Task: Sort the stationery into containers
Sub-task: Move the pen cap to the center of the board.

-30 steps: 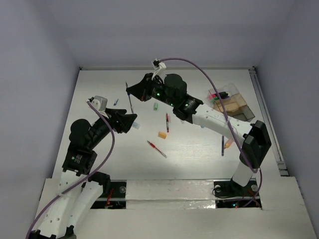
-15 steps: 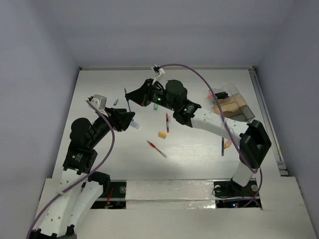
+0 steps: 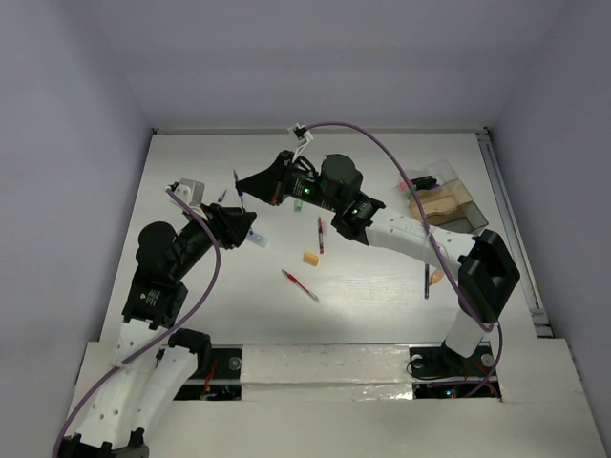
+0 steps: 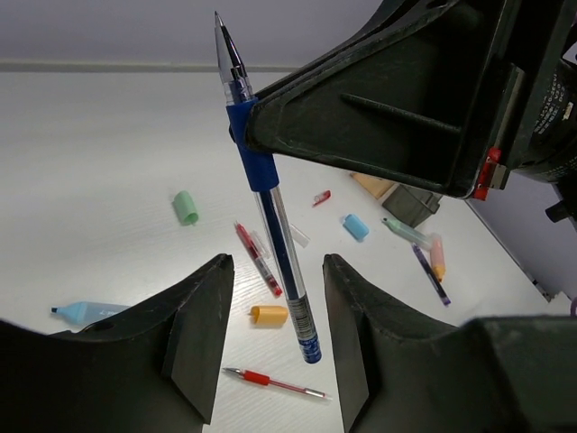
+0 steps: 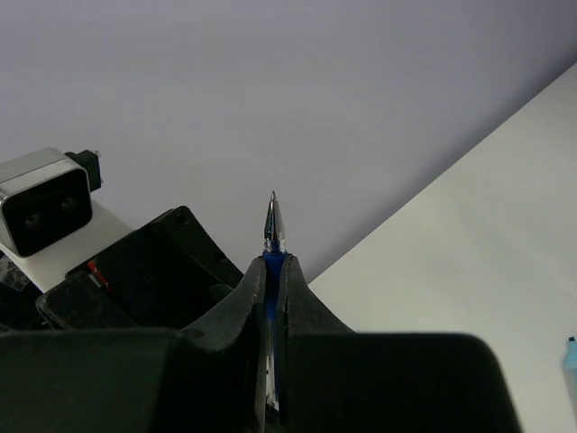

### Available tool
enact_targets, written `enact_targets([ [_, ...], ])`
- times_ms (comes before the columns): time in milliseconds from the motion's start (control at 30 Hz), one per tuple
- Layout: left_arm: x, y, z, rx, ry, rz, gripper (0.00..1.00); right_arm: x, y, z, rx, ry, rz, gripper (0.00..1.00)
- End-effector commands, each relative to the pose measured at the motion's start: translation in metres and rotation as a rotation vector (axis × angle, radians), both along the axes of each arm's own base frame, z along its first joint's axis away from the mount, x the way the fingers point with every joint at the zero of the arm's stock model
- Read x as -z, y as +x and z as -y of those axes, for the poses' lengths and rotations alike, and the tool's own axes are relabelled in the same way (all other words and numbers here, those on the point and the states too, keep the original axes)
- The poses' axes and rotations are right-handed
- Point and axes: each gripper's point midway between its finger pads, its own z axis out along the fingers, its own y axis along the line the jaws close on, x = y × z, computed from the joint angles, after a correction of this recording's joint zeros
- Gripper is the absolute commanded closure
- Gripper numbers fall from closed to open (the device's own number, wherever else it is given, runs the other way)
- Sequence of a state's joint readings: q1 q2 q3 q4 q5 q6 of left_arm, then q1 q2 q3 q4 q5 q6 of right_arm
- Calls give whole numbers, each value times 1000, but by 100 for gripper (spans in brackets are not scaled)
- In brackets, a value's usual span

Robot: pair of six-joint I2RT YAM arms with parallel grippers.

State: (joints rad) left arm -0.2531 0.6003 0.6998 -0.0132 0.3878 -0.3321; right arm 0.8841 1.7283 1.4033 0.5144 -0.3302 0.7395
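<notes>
Blue pen [image 4: 270, 225] is up in the air over the bench's far-left part, tip skyward, the right gripper [image 5: 273, 271] pinching its blue grip. The left gripper [image 4: 275, 271] is spread wide either side of its lower end, with a gap on each side. Down on the bench lie two red pens [image 4: 259, 263] [image 4: 270, 382], one orange cap [image 4: 269, 314], one green cap [image 4: 186, 207] and one blue cap [image 4: 355, 226], with one container [image 3: 474, 218] near the far-right corner.

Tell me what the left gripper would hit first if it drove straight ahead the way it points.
Most likely the blue pen, clamped in the right gripper. It hangs in line with the open gap of the left gripper, though how far ahead is unclear.
</notes>
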Motion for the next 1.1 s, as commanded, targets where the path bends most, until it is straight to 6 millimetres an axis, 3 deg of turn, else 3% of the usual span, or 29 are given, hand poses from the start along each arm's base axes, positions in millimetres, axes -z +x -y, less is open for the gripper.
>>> enact_targets([
  [0, -10, 0, 3, 23, -19, 34, 59, -31, -12, 4, -39, 80, 65, 99],
  [200, -12, -5, 10, 74, -26, 44, 62, -29, -13, 0, -65, 84, 55, 99],
  [367, -13, -6, 11, 78, -24, 47, 80, -27, -13, -2, -73, 85, 47, 99],
  [433, -14, -6, 11, 78, -24, 53, 89, -24, -13, -3, -76, 81, 43, 99],
  [467, -15, -7, 11, 80, -21, 55, 99, -23, -13, -3, -75, 79, 41, 99],
  [567, -15, -5, 6, 53, -11, 57, 100, -21, -12, -4, -72, 74, 35, 98],
  [667, -13, -5, 2, 24, -2, 49, 100, -17, -8, -4, -50, 39, 46, 80],
  [700, -13, -4, -1, 10, -2, 51, 100, -18, -7, -3, -47, 32, 50, 66],
  [800, -11, -2, -13, -66, 17, 27, 100, -17, 4, 7, -10, -6, 54, 44],
  [1000, -21, -3, -30, -156, 32, 33, 100, -2, 34, 39, 56, -72, 39, 39],
  [1067, -22, -3, -38, -202, 39, 34, 100, 9, 42, 46, 79, -104, 22, 47],
])
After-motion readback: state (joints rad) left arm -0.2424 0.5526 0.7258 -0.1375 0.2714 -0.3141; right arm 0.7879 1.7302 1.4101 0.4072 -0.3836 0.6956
